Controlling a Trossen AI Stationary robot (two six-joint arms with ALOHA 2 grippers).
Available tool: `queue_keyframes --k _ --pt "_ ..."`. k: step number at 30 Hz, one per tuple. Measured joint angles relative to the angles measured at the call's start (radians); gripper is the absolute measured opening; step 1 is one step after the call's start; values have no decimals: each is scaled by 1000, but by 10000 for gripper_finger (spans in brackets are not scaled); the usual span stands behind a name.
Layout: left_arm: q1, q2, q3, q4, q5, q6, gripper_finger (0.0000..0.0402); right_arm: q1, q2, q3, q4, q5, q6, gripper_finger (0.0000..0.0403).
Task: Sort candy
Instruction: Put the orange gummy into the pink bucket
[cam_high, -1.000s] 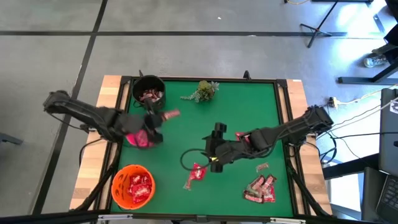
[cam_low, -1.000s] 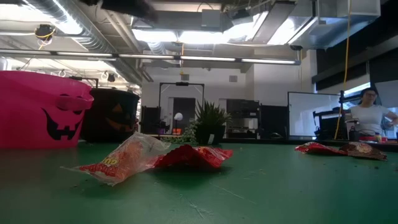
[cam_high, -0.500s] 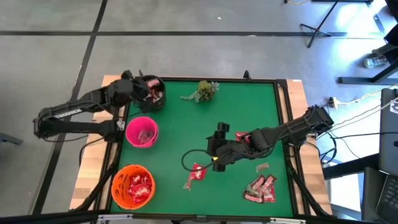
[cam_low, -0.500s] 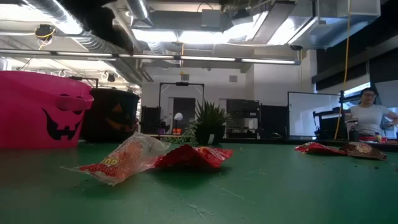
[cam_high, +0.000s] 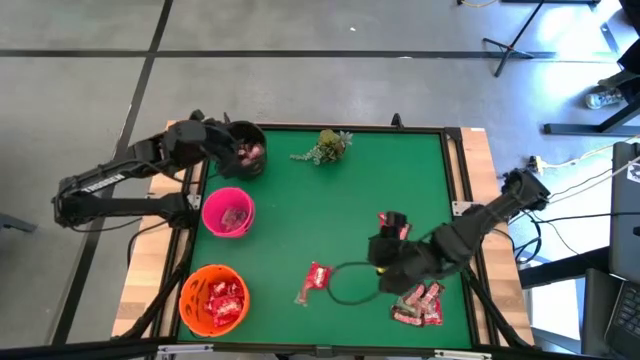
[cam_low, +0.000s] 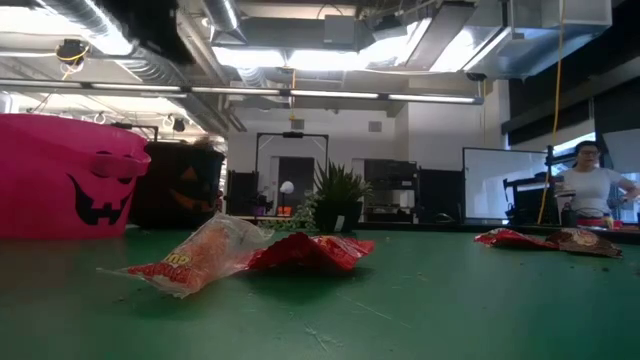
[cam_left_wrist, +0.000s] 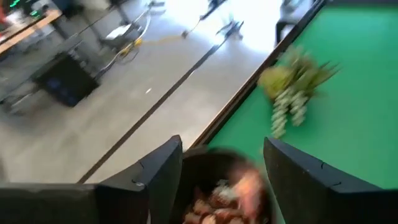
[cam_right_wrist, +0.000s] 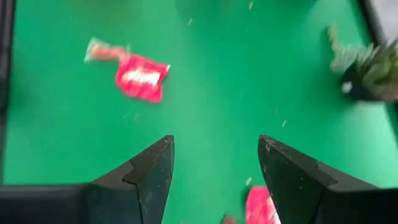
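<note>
Left gripper (cam_left_wrist: 221, 177) fingers spread, empty, over the black bucket (cam_high: 243, 150); brown candy (cam_left_wrist: 217, 205) lies below them. Right gripper (cam_right_wrist: 214, 168) fingers spread, empty, above the green surface (cam_high: 340, 210); red candy (cam_right_wrist: 140, 77) lies well ahead.

The candy (cam_left_wrist: 239, 186) above the black bucket (cam_left_wrist: 205, 163) was blurred; the bucket was cut off by the frame's edge.

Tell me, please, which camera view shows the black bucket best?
The high view: the black bucket shows in part, candy inside, the left gripper over it. The left wrist view shows only its blurred inside, the low view its dark side behind the pink bucket; the right wrist view misses it.
</note>
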Motion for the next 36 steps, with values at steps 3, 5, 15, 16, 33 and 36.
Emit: queue_keyframes --k 3,5,15,16,33,36 --pt "-27 -27 19 4 62 -27 208 59 -4 0 -71 3 104 227" --pt "-44 -37 19 2 132 -44 200 90 -4 0 -101 12 165 227" --pt "-237 -8 19 73 476 -158 171 224 -6 -48 -112 -63 476 227" --pt "-269 -2 19 89 476 -167 167 233 -5 -67 -103 -105 517 227" --pt "-541 147 18 232 314 -120 133 365 68 -430 305 -450 708 227" --pt "-541 164 18 232 314 -121 133 365 73 -430 262 -497 752 227"
